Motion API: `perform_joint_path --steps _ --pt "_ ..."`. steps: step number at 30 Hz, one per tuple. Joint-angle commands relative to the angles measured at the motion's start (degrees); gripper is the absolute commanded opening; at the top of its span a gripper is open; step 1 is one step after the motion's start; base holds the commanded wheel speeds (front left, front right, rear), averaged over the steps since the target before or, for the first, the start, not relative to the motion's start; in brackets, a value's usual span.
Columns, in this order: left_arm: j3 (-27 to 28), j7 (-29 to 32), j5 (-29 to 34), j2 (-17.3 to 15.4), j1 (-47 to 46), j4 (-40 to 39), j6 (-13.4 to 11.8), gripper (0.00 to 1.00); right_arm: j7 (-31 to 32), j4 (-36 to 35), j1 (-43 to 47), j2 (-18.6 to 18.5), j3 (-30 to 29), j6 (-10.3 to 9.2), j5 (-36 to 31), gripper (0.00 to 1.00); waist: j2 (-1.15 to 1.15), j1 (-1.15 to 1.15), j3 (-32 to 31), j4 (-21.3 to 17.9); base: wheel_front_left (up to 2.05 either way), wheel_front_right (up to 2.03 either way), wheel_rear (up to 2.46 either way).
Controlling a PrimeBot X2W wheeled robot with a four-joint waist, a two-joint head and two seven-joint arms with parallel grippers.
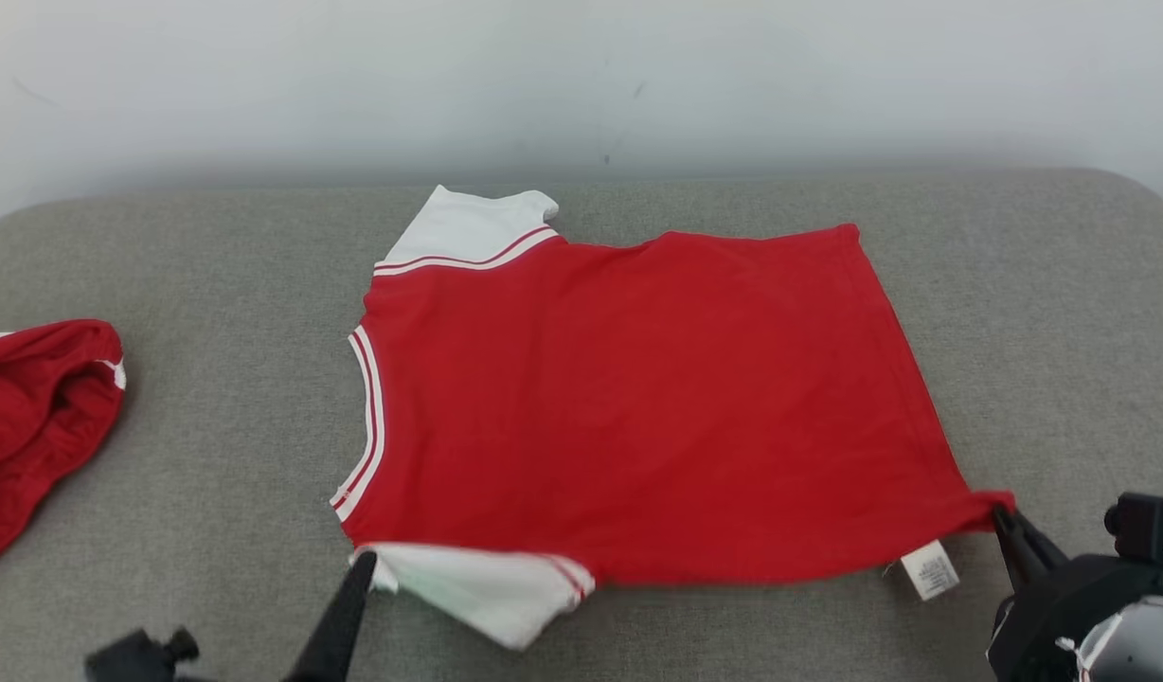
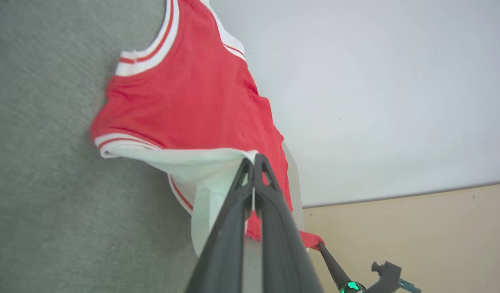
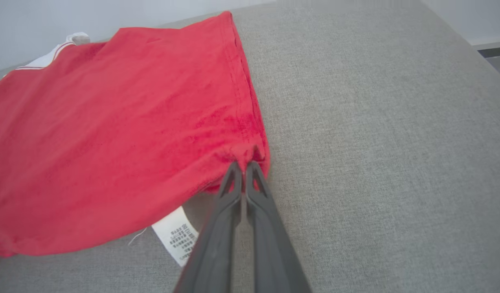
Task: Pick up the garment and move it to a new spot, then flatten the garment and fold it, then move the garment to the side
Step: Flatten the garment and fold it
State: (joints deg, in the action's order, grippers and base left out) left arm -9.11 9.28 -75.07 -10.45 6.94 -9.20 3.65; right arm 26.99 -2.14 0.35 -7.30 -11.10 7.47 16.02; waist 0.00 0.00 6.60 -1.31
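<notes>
While the red shirt (image 1: 638,407) lies spread out on the grey cushion (image 1: 212,474), neck opening toward the robot's left and hem toward its right, both claws grip its near edge. The left claw (image 1: 364,561) is pinched tight on the near white sleeve (image 1: 487,587), right at the sleeve's edge beside the shoulder seam with its red and white stripes. From the left wrist, the two dark fingers (image 2: 233,203) meet at their tips with a fold of white cloth caught between them. The right claw (image 1: 1000,516) is closed just as tightly on the near corner of the hem, and the red cloth there is drawn out into a small point. From the right wrist, the fingertips press together into a pucker of red fabric at that corner.

A white care label (image 1: 930,571) sticks out from under the near side of the shirt, just beside the right claw. The other white sleeve lies at the far left corner of the shirt, close to the pale wall (image 1: 581,76). The body of the shirt looks mostly smooth, with only faint ripples along the far edge.

Well apart from the shirt, at the left edge of the cushion, sits a second red garment (image 1: 32,417), loosely bunched. Past the cushion's edge, the left wrist view takes in a strip of beige wall (image 2: 396,228)
</notes>
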Motion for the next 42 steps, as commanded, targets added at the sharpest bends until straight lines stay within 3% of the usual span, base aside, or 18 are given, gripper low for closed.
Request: perform_joint_path --steps 1,12,18,42 --pt "0.29 -0.64 0.68 0.23 -1.79 0.61 -0.26 0.00 -0.81 0.26 -1.11 -0.52 0.20 0.06 -0.04 0.00 0.00 0.00 0.17 -0.07 0.00 0.00 0.00" --pt "-2.57 -4.61 9.28 3.14 -17.05 10.75 -4.58 0.00 -3.92 5.01 -8.35 -2.55 4.29 0.06 -0.87 0.00 0.00 0.00 2.48 -0.06 0.00 0.00 0.00" --pt "-4.09 -5.95 13.42 3.35 -23.71 16.89 -5.42 0.00 -6.46 7.91 -11.53 -2.35 4.22 0.06 -2.74 0.00 0.00 0.00 3.67 -0.11 0.00 0.00 0.00" --pt "-4.99 -10.04 17.61 3.19 -35.65 27.11 -2.91 0.00 -13.76 16.38 -20.14 1.13 1.54 0.06 -9.75 0.00 0.00 0.00 7.32 -0.41 0.00 0.00 0.00"
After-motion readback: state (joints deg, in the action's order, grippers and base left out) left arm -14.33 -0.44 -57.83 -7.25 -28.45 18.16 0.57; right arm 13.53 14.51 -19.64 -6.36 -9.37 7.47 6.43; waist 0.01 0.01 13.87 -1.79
